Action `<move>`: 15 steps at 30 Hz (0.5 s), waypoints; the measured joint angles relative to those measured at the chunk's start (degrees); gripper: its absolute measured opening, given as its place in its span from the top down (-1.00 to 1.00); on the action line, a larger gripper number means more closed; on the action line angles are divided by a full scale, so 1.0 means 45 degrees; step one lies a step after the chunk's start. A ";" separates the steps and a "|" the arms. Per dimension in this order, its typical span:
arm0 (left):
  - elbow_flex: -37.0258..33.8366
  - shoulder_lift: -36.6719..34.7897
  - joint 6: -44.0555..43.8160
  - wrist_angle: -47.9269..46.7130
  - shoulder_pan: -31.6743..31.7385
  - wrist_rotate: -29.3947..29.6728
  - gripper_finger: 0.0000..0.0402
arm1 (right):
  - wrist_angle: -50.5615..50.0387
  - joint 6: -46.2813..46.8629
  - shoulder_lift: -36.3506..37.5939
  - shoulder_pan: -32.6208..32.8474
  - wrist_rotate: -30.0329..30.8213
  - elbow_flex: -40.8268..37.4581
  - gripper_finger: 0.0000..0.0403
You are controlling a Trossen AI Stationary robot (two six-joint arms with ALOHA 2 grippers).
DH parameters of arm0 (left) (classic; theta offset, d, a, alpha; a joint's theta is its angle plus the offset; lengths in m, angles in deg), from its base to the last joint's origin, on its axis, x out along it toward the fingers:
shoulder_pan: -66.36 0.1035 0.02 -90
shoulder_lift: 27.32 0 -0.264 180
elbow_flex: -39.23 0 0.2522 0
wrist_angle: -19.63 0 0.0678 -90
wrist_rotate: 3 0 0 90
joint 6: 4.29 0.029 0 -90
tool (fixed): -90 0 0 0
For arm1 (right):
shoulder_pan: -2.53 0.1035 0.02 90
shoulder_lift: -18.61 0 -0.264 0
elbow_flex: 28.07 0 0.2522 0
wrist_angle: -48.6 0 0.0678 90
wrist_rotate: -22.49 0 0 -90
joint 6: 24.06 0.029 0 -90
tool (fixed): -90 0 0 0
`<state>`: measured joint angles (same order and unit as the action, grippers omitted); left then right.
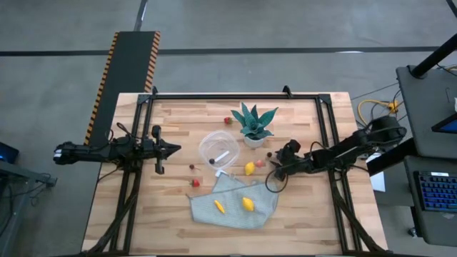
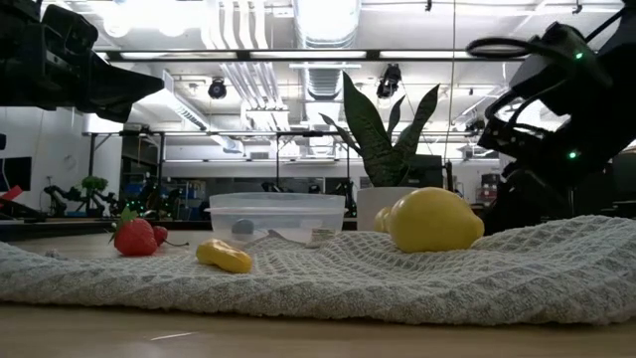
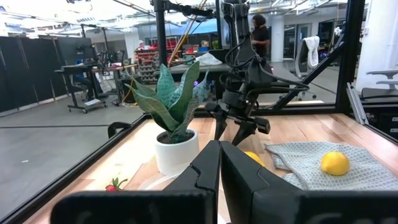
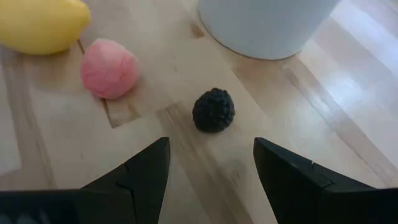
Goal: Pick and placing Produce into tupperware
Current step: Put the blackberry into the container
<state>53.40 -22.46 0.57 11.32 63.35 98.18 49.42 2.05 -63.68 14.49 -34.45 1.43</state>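
Right claw (image 4: 211, 168), jaws spread wide and empty, poised low over the bench (image 4: 348, 87), with a dark round berry (image 4: 213, 110) just ahead, centred between the fingertips. Likely faults: the small knobbly berry may roll or squirt out as the jaws close, or a finger may nudge the pink berry (image 4: 109, 68) lying near, off to one side, beside a yellow lemon (image 4: 40, 23). The white plant pot (image 4: 267, 25) stands close beyond. The clear, whitish-rimmed tupperware (image 1: 218, 148) sits well apart from this claw. Left claw (image 1: 171, 148) waits shut, empty, beyond the tupperware.
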 joint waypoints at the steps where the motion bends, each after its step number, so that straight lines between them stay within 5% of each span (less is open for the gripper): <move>1: 0.0000 0.0000 0.0000 0.0005 0.0000 0.0000 1.00 | 0.0054 -0.0002 -0.0196 -0.0074 0.0025 0.0104 -0.12; 15: 0.0000 0.0002 0.0005 0.0000 0.0000 -0.0002 1.00 | 0.0199 -0.0947 -0.0841 -0.0890 -0.0068 0.0780 -0.12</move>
<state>53.40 -22.45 0.59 11.32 63.35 98.18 50.31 -2.21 -67.47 10.49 -34.76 4.94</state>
